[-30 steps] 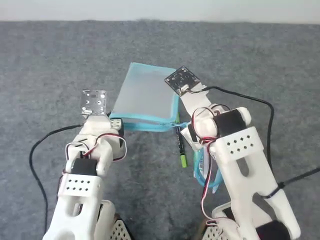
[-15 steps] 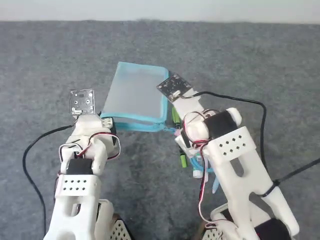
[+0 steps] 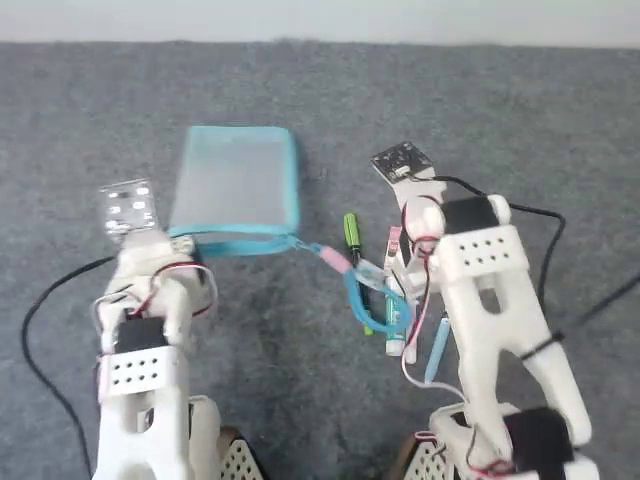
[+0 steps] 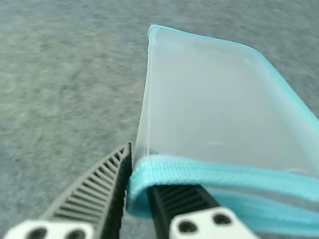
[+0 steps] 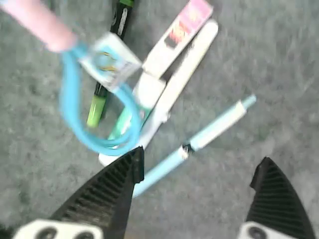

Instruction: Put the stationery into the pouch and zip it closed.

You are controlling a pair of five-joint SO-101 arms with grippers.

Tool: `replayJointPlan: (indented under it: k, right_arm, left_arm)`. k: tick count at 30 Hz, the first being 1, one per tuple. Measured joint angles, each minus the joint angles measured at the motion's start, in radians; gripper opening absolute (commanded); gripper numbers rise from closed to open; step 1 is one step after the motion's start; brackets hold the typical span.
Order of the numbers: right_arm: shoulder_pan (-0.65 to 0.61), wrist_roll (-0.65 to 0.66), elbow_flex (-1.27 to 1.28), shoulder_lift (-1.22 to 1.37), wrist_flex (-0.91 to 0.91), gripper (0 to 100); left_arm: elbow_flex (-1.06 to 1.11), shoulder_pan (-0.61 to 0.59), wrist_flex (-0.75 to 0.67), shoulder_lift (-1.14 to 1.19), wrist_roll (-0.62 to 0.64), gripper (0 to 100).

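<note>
The move ahead turns on the right arm and the pile under it. The right end effector hangs with its jaws spread wide and nothing between them, directly above the stationery on the grey table. The left end effector is clamped on the teal zip edge at the pouch's near left corner, so the right arm is much the nearer to every loose item. The pouch lies flat at the left, farther off than the pile, with its zip edge along the near side, running left to right. I cannot tell whether that zip stands open. From the pouch's near right corner a pink tab and a teal loop trail rightward and nearer, onto the pile. Within the pile, the light blue pen lies apart from the rest on the near right side. In the right wrist view it sits in the gap between the two jaws, slanting across the line that joins them. Its long axis runs roughly near to far. The white pen and a pink-labelled piece lie side by side beyond it. The green marker is the item closest to the pouch, also pointing near to far, and the loop overlaps its near end. Judged from this, the blue pen looks the easiest pick, then a carry left and far to the zip edge, while the overlapping loop could snag a grab at the others.
</note>
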Motion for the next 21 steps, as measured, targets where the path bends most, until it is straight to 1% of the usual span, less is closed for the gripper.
replayJointPlan:
  k: [3,7,11,14,17,19,21]
  right_arm:
    - [0.006,-0.029,0.0,0.094,-0.063,31.9]
    - [0.009,-0.068,0.0,0.192,-0.08,31.8]
    - [0.069,-0.127,0.0,0.21,-0.08,31.8]
    - [0.13,-0.141,0.0,0.209,-0.077,31.8]
    - [0.137,-0.144,0.046,0.212,-0.078,31.7]
    - [0.135,-0.147,0.086,0.238,-0.121,29.1]
    - [0.137,-0.147,0.106,0.279,-0.163,22.4]
  left_arm:
    - [0.0,-0.02,0.0,0.0,0.0,1]
    - [0.0,-0.044,0.0,0.0,0.0,1]
    - [0.0,-0.049,0.0,0.0,0.0,1]
    - [0.0,-0.049,0.0,0.0,0.0,1]
    - [0.0,-0.043,0.0,0.0,0.0,1]
    - [0.0,-0.043,0.0,0.0,0.0,1]
    - [0.0,-0.043,0.0,0.0,0.0,1]
